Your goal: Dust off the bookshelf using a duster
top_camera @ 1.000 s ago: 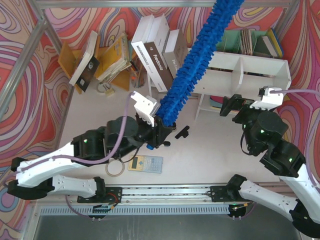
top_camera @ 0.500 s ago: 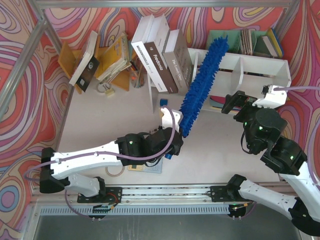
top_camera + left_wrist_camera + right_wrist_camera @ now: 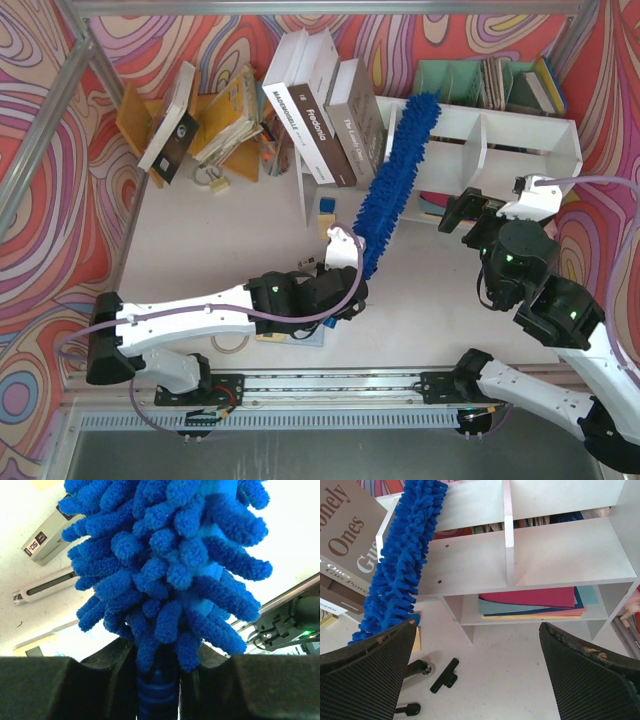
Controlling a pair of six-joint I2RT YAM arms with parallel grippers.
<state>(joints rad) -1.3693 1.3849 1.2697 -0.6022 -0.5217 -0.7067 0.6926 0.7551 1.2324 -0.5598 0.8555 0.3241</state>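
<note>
Duster (image 3: 396,175), handle mostly hidden under fluff, is clamped in left tool (image 3: 159,680); right tool (image 3: 480,670) gapes empty.

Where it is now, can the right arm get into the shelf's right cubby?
Probably yes: the open right gripper faces that cubby of the bookshelf, and the duster lies over the left side.

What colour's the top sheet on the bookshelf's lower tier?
Top sheet is magenta; right wrist view.

Looked like robot lab test cell, not home. Aluminium frame (image 3: 300,8) boxed in white table (image 3: 200,240); swirl-printed backdrop (image 3: 40,260) all round; left arm (image 3: 190,312), right arm (image 3: 560,310) bolted to rail (image 3: 330,383) at near edge.
</note>
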